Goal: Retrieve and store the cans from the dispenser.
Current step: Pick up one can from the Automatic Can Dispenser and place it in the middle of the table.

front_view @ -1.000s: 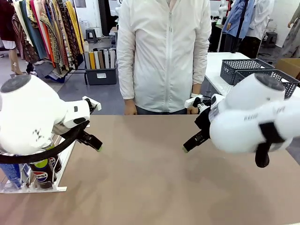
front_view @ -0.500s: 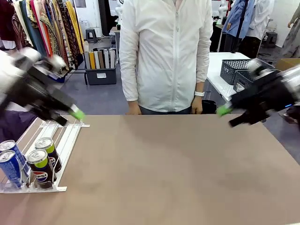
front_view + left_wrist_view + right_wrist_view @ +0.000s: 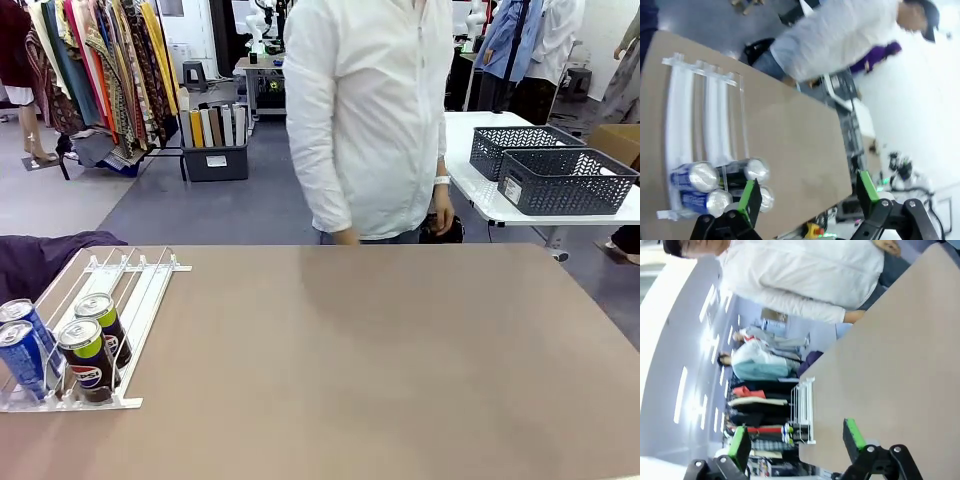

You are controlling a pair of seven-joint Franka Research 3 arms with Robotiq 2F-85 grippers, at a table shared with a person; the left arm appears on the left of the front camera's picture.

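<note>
The white-and-clear dispenser (image 3: 135,285) lies on the table's left side. At its near end stand two blue cans (image 3: 20,358) and two black Pepsi cans (image 3: 90,360) with lime-green bands. In the left wrist view my left gripper (image 3: 809,194) hangs open high above the table, and the dispenser (image 3: 705,115) and its cans (image 3: 695,176) lie below, close to one green finger (image 3: 750,199). My right gripper (image 3: 796,439) is open too, held above the tabletop, with the dispenser (image 3: 803,405) far off. Nothing is between either pair of fingers.
A person in a white jacket (image 3: 370,120) stands at the far edge of the brown table (image 3: 380,370). Two dark grey baskets (image 3: 565,178) sit on a white side table at the back right. A purple cloth (image 3: 45,255) lies beside the dispenser's far left.
Both arms have swung up and outward, leaving the front view. The cans, hidden behind the left arm a second ago, now show. The person has shifted to the right and turned.
</note>
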